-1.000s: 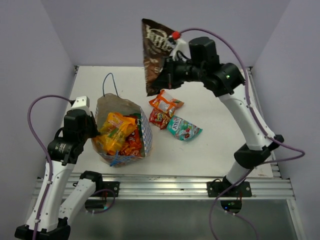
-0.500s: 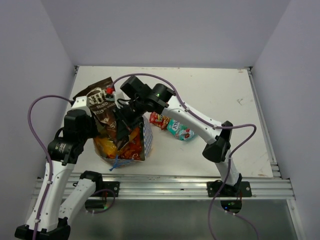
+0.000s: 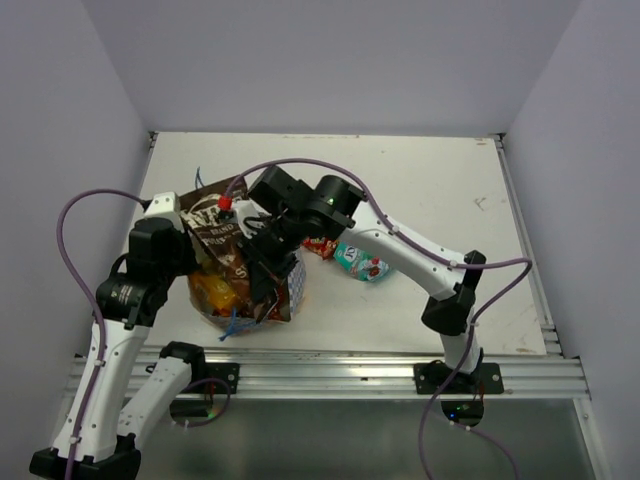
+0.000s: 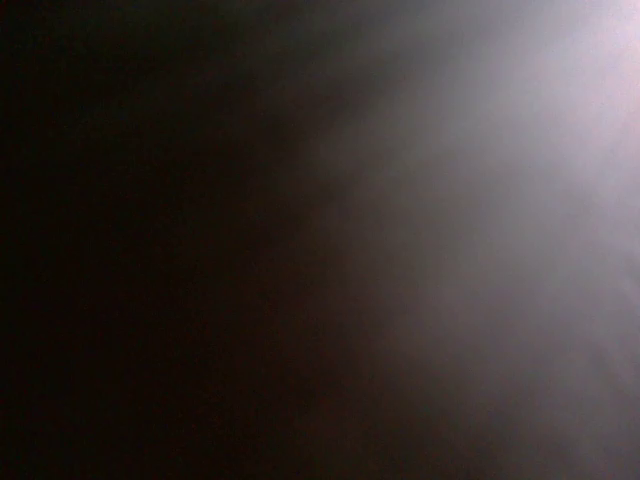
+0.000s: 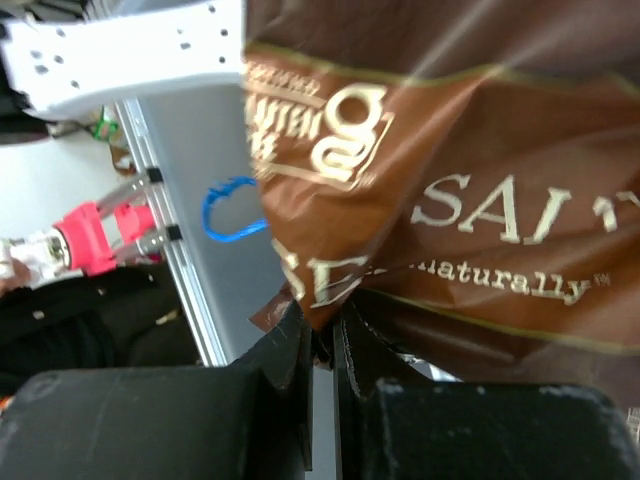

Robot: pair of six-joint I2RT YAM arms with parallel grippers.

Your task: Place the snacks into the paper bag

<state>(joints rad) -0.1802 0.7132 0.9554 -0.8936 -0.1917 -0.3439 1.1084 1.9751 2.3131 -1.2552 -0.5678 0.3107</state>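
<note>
My right gripper (image 3: 262, 270) is shut on the bottom corner of a dark brown packet (image 3: 213, 234) and holds it over the open mouth of the white paper bag (image 3: 293, 286). In the right wrist view the fingers (image 5: 300, 345) pinch the brown foil (image 5: 450, 200). Orange and yellow packets (image 3: 214, 291) lie inside the bag. A red packet (image 3: 320, 243) and a teal packet (image 3: 362, 263) lie on the table to the bag's right. My left gripper (image 3: 188, 256) sits at the bag's left rim, its fingers hidden by the brown packet. The left wrist view is dark.
The bag's blue string handle (image 3: 232, 322) hangs at its front and also shows in the right wrist view (image 5: 232, 205). The right arm (image 3: 400, 240) arches over the table's middle. Metal rails (image 3: 350, 365) run along the near edge. Purple walls enclose the table.
My right arm swung the brown packet from high at the back down and left onto the bag, then a little lower and nearer. The left arm has stayed put.
</note>
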